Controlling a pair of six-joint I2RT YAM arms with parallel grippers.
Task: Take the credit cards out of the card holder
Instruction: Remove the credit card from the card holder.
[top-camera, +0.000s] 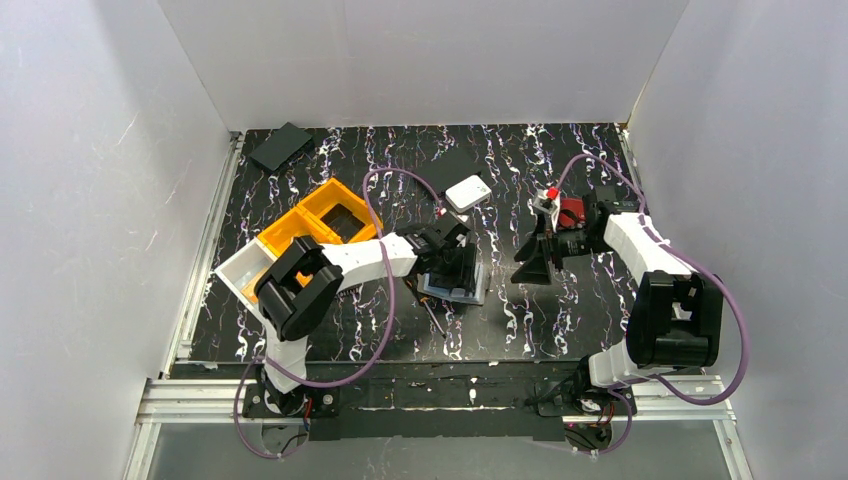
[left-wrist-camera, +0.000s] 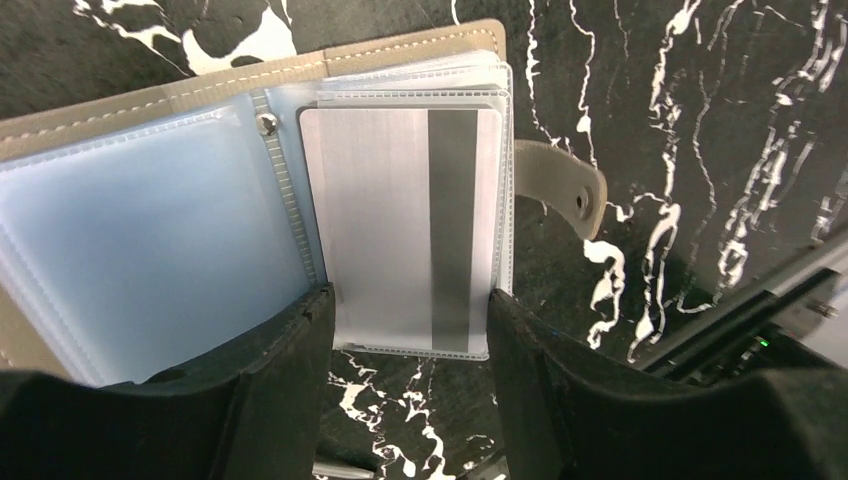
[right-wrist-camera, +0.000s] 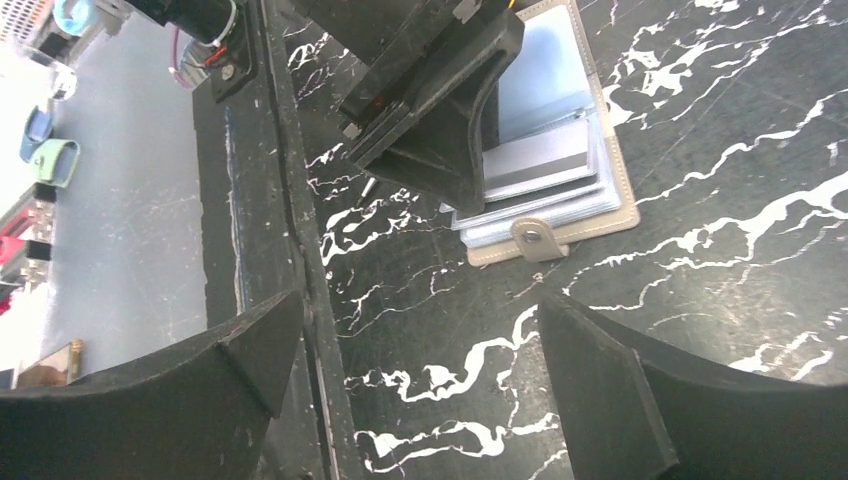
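Left hand (left-wrist-camera: 408, 305) flanks credit card (left-wrist-camera: 400, 220) in card holder (left-wrist-camera: 150, 240).

Taupe, pale blue and silver on our black tabletop (top-camera: 560, 300) veined with white marbling.

We see the small taupe folding card holder (left-wrist-camera: 150, 230) edged with cream stitching, its snap tab (left-wrist-camera: 565, 185) the same taupe, its clear plastic sleeves pale blue-grey. The thin flat credit card (left-wrist-camera: 385, 220) on top is brushed silver-grey, crossed by one dark grey stripe. From above we make out a plastic tray (top-camera: 283, 232) of yellow-orange compartments with one white compartment, a white square box (top-camera: 467, 193), a flat matte black rectangle (top-camera: 281, 146) and a small red block (top-camera: 571, 212). Our left arm (top-camera: 355, 258) and right arm (top-camera: 630, 238) are white and black, trailing purple cables (top-camera: 385, 300). The walls (top-camera: 420, 60) are plain white.
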